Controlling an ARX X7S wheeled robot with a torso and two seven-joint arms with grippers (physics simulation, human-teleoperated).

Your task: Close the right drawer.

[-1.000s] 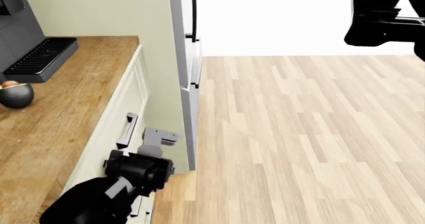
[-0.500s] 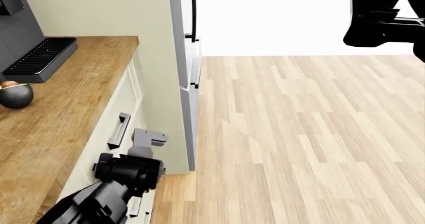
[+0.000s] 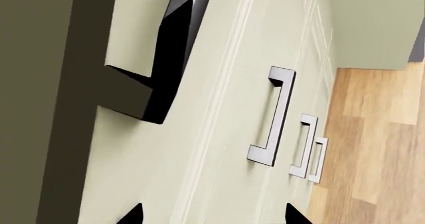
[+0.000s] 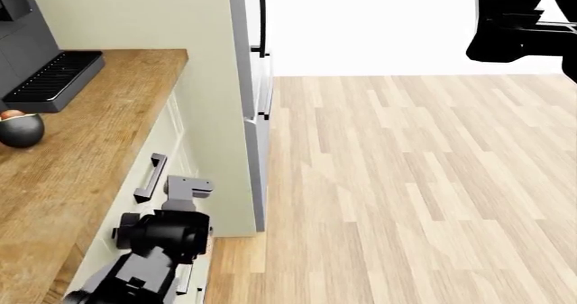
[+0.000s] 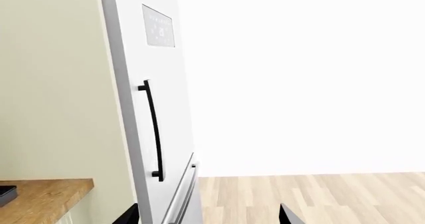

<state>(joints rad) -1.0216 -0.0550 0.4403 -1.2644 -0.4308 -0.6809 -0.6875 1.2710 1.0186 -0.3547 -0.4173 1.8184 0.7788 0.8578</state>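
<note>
Under the worktop (image 4: 86,148) edge, the right drawer (image 4: 167,148) has slid further in over the last second, its front now nearly flush; closing looks almost done. The left hand (image 4: 185,188) pushes just beside its handle (image 4: 148,177), grip unclear. No writing is legible.

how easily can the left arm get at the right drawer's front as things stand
Probably easily: the left tool sits right at the right drawer front beside its bar handle, with nothing between them. Actual contact can't be confirmed.

Cream drawer front (image 3: 199,134) with handle (image 3: 273,115) close ahead.
</note>
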